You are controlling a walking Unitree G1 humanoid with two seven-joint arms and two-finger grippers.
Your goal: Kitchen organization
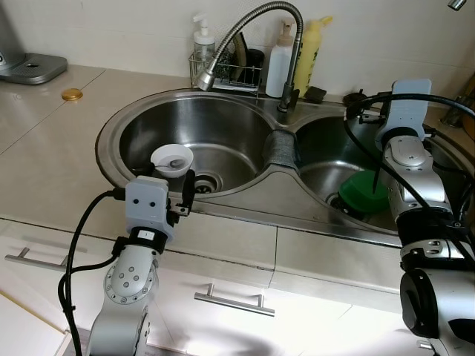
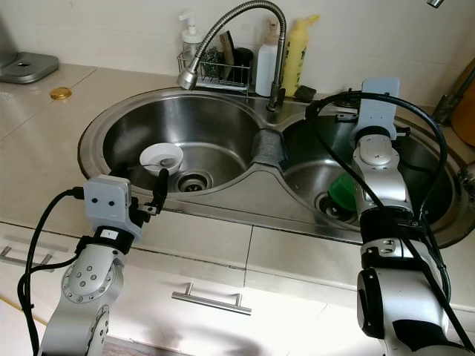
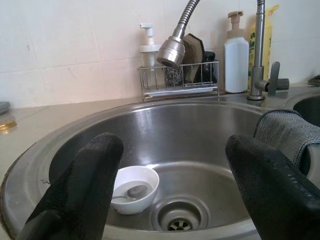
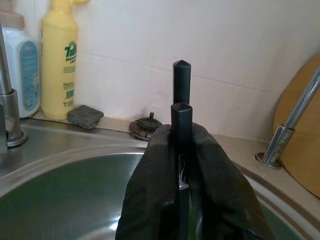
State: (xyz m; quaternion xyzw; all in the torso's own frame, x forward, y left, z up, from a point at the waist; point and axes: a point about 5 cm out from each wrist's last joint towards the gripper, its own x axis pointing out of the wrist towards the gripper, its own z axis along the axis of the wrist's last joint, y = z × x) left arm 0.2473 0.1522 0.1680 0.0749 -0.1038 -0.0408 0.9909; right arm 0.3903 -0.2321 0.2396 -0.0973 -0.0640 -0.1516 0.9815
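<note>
From the left eye view, a steel double sink (image 1: pixel 245 204) with 2 basins is set in the bench (image 1: pixel 44 156); 1 small white bowl (image 1: pixel 172 159) sits in the left basin at about 10 o'clock from the drain, 1 green plate (image 1: pixel 361 191) lies in the right basin, and 1 grey cloth (image 1: pixel 280 148) is draped over the divider. The left gripper (image 1: pixel 185 194) hovers at the front rim of the left basin, and the right gripper (image 1: pixel 404 111) reaches over the right basin. 1 flexible faucet (image 1: pixel 249 30) arches over the left basin, and at 12 o'clock stand 1 wire rack (image 1: pixel 226 74), 1 pump dispenser (image 1: pixel 202 41), 1 white bottle (image 1: pixel 280 67) and 1 yellow bottle (image 1: pixel 308 55); 1 gold lid (image 1: pixel 72 94) lies on the bench at 10 o'clock. In the left wrist view, the left gripper's 2 fingers (image 3: pixel 82 190) stand wide apart, holding nothing, with the bowl between and beyond them, a spoon (image 3: pixel 131 192) lying in it. In the right wrist view, the right gripper's 2 fingers (image 4: pixel 155 195) are pressed together on 2 thin black sticks (image 4: pixel 181 110) standing upright.
</note>
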